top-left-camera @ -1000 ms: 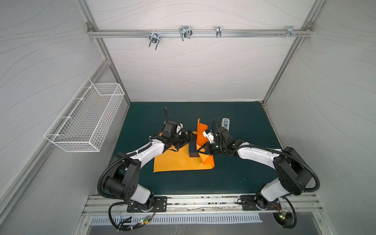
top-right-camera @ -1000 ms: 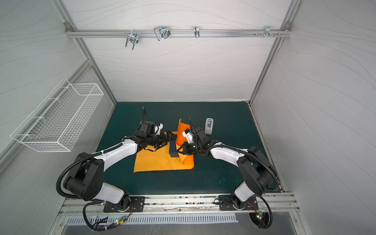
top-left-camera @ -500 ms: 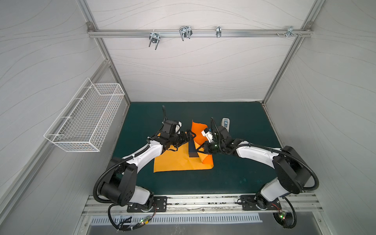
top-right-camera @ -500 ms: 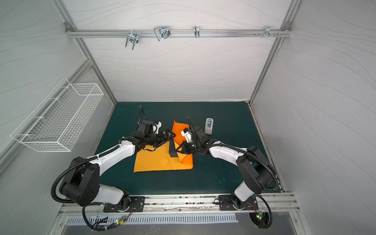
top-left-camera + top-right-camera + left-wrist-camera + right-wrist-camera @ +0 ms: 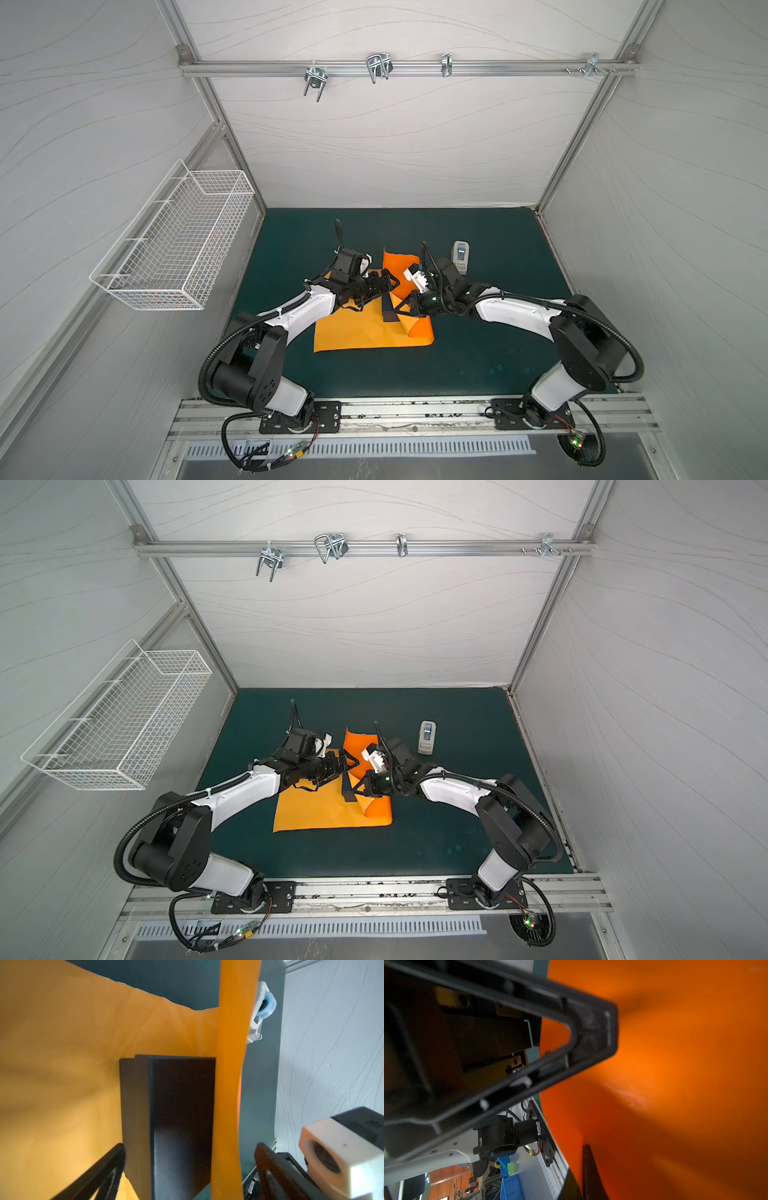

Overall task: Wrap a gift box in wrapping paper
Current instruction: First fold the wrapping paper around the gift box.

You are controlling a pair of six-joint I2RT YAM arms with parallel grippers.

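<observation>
Paper (image 5: 365, 330) shifted — right jaws pinching, left jaws wide

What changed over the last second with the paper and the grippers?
The right gripper, shut on the paper, swung the raised flap toward the left arm and the box, so it shows broader now. The left gripper stayed open at the box. The box slid slightly left and the tape dispenser looks unmoved.
</observation>
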